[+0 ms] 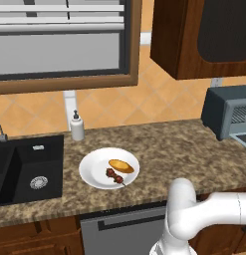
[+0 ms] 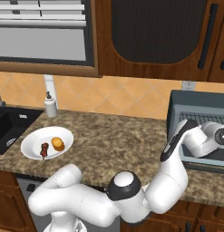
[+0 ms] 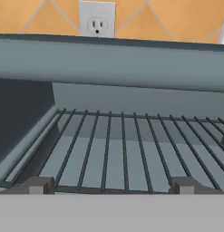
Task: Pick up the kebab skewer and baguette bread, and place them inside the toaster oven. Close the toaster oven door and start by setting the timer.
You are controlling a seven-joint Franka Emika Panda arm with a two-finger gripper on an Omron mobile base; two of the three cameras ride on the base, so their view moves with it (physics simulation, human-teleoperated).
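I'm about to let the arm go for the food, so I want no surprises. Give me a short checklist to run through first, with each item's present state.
1. Toaster oven open, door down: ok.
2. Wire rack inside free of anything: ok.
3. Gripper open and holding nothing: ok; its fingertips stand wide apart at the rack's front edge.
4. Kebab skewer and baguette bread lying side by side on the white plate: ok.
5. Food inside the oven: not ok, both pieces are on the plate.
6. Counter path from the oven to the plate free: ok; the soap dispenser stands behind the plate by the wall.
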